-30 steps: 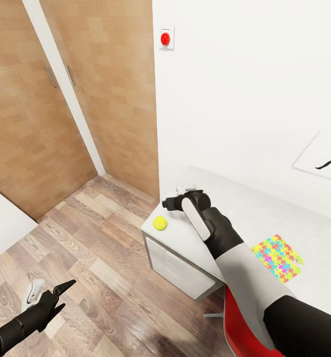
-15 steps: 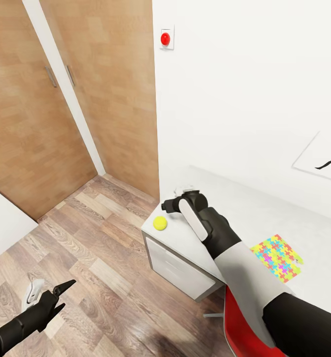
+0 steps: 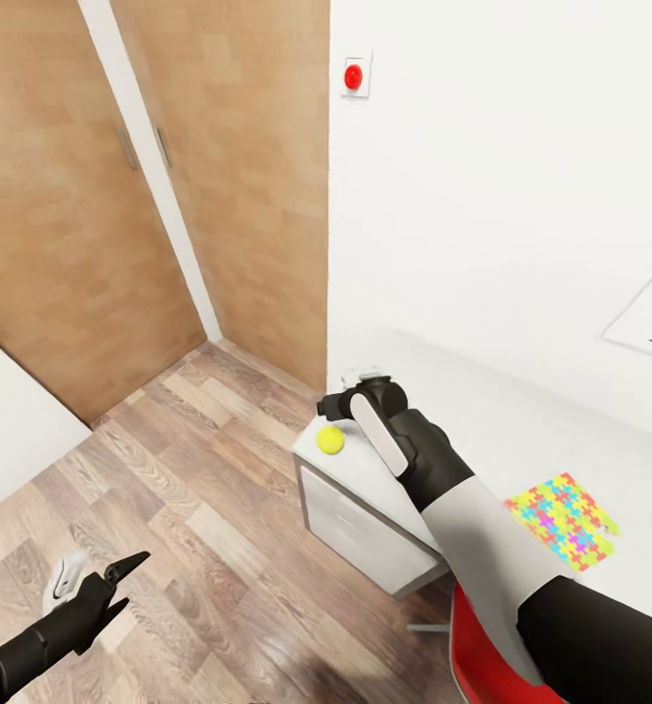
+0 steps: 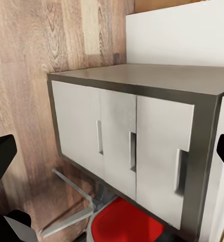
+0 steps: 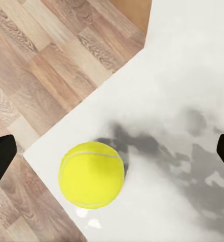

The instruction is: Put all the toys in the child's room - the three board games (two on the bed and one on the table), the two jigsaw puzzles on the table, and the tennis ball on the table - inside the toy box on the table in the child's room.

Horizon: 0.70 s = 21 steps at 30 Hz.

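Note:
The yellow-green tennis ball lies near the corner of the pale table, close to its edge. My right gripper hovers open just above and beside the ball, fingers wide apart, touching nothing. One colourful jigsaw puzzle lies flat on the table beside my right forearm. My left gripper hangs low over the wood floor, open and empty, and faces the table's white drawers.
A red chair stands tucked against the table below my right arm. Wooden wardrobe doors fill the far left. A red button sits high on the white wall. Wood-plank floor lies open to the table's left.
The head camera has turned, shifting the whole picture rightward. My right gripper sits slightly nearer the tennis ball. The left arm has not moved.

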### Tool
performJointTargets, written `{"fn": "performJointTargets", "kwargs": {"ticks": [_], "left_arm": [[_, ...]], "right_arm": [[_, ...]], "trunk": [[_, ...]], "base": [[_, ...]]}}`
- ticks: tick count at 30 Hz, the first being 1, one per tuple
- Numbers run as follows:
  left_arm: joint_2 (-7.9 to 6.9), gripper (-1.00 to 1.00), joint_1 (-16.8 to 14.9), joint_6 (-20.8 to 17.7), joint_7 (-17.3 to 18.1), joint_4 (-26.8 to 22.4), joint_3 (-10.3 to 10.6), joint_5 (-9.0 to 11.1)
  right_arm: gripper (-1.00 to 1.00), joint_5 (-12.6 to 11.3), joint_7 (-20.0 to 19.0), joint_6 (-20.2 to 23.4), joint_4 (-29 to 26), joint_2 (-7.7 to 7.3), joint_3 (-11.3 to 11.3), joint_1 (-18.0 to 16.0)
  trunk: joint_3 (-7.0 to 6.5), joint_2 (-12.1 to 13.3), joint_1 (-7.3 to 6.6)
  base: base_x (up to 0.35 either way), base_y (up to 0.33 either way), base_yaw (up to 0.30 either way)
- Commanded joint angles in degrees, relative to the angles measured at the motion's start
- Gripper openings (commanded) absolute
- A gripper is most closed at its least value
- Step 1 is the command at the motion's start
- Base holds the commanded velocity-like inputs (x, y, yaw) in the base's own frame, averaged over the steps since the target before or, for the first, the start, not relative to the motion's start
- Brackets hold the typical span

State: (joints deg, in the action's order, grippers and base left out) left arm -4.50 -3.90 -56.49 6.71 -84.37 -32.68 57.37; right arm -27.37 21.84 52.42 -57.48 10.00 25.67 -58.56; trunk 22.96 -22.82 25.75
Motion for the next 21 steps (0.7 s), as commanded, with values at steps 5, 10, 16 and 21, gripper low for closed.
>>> {"fn": "performJointTargets", "kwargs": {"ticks": [5,10,16,21], "left_arm": [[0.02,1.00,-0.06,-0.29,0.59,-0.01,-0.10,-0.54],[0.02,1.00,-0.05,-0.29,0.59,-0.01,-0.10,-0.53],[0.02,1.00,-0.05,-0.29,0.59,-0.01,-0.10,-0.52],[0.02,1.00,-0.05,-0.29,0.60,-0.01,-0.10,-0.51]], "right_arm": [[1.00,-0.50,0.61,0.09,-0.02,0.00,0.11,-0.06],[1.00,-0.41,0.63,0.07,-0.01,0.00,0.14,-0.06],[1.00,-0.35,0.65,0.06,-0.01,0.00,0.16,-0.06],[1.00,-0.37,0.65,0.06,0.00,0.00,0.16,-0.06]], "trunk": [[0.09,-0.10,0.03],[0.09,-0.10,0.03],[0.09,-0.10,0.03],[0.09,-0.10,0.03]], "base": [[0.000,0.000,0.226],[0.000,0.000,0.134],[0.000,0.000,0.060],[0.000,0.000,0.026]]}}
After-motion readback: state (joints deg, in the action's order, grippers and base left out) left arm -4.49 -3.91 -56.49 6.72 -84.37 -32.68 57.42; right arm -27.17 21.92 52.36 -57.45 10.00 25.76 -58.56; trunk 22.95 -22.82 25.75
